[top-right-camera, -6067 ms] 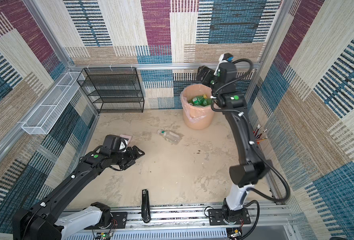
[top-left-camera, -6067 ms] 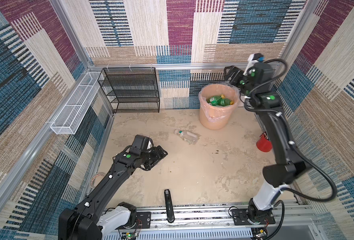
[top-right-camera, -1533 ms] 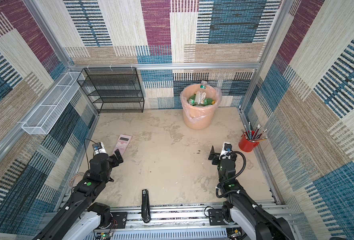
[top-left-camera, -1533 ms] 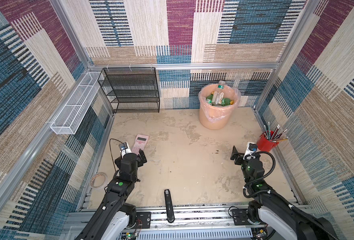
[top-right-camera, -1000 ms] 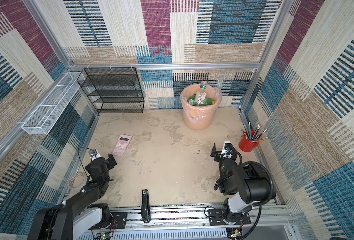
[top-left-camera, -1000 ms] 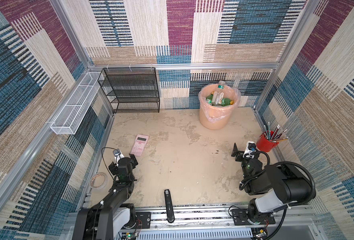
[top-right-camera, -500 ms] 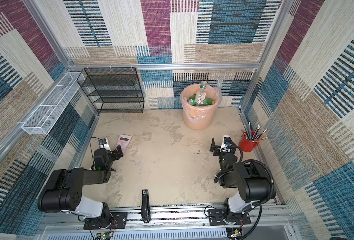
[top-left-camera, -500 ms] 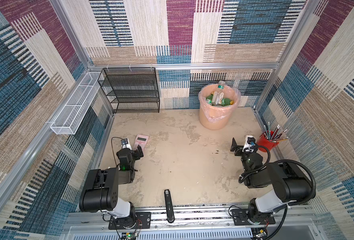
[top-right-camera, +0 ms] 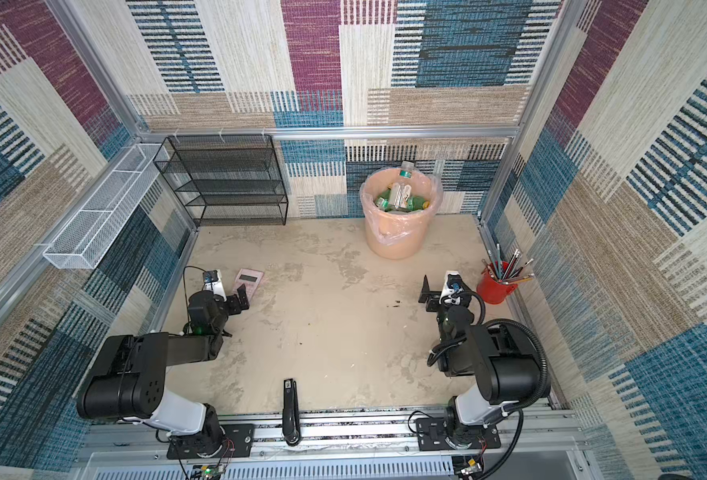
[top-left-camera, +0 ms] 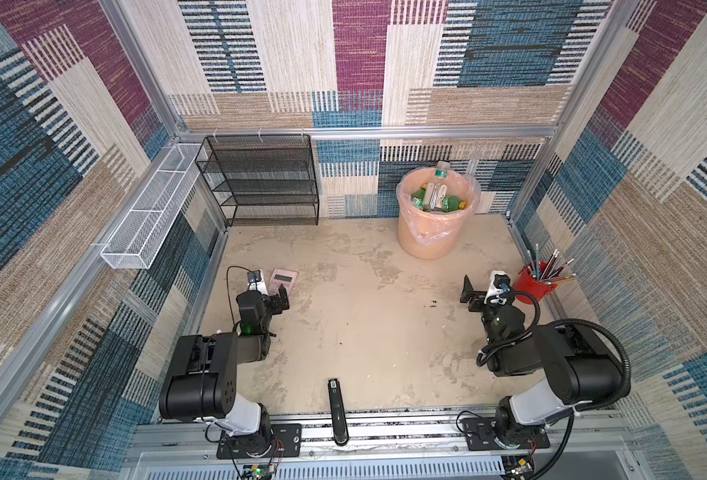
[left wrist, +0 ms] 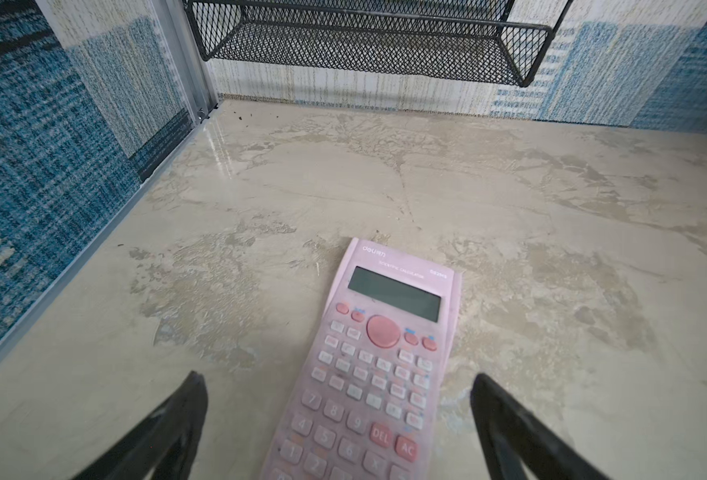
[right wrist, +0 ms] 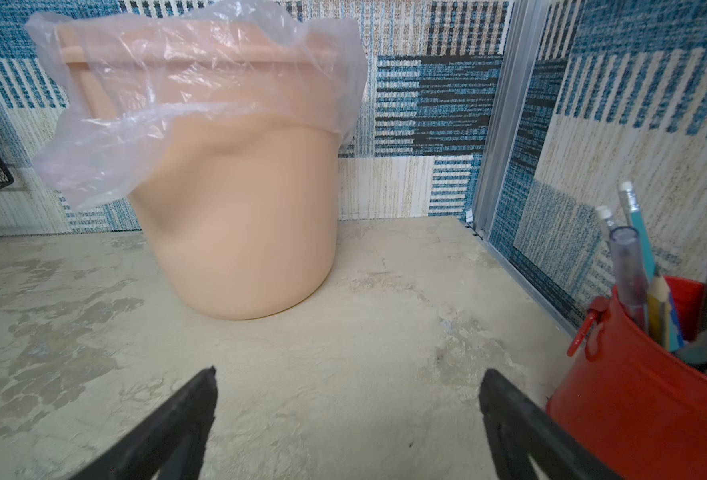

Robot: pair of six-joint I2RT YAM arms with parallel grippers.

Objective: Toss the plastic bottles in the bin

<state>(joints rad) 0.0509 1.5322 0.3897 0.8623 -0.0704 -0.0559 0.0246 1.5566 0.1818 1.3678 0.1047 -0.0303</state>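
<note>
Standing just right of centre on the beige mottled counter (top-left-camera: 364, 332), close to the back wall, the round peach-orange plastic bin (top-left-camera: 426, 237) (top-right-camera: 393, 239) is lined with a clear plastic bag whose edge folds out over the rim. The plastic bottles (top-left-camera: 437, 197) (top-right-camera: 401, 196) lie heaped inside it: green ones with yellow caps and clear ones show in both top views, and one clear bottle at the far side pokes its neck above the rim. No bottle lies out on the counter.

Both arms are folded low at the near side. The left fingers (top-left-camera: 283, 296) (top-right-camera: 241, 297) (left wrist: 169, 428) stand wide apart and hold nothing. In the left wrist view the near end of a flat pink scientific calculator (top-left-camera: 283, 278) (left wrist: 381, 357) lies on the counter in the gap between them, facing up.

The right fingers (top-left-camera: 466, 286) (top-right-camera: 425, 286) (right wrist: 177, 424) are also spread wide and empty, pointing toward the bin, which is well apart from them. Just to their right sits a small red metal cup of pencils and pens (top-left-camera: 532, 286) (right wrist: 634, 395), close to one finger in the right wrist view; whether they touch I cannot tell.

A long black stapler (top-left-camera: 337, 411) lies at the near edge, between the two arm bases, nearer the left one. A black wire-mesh shelf rack (top-left-camera: 260, 183) stands at the far left against the back wall.
</note>
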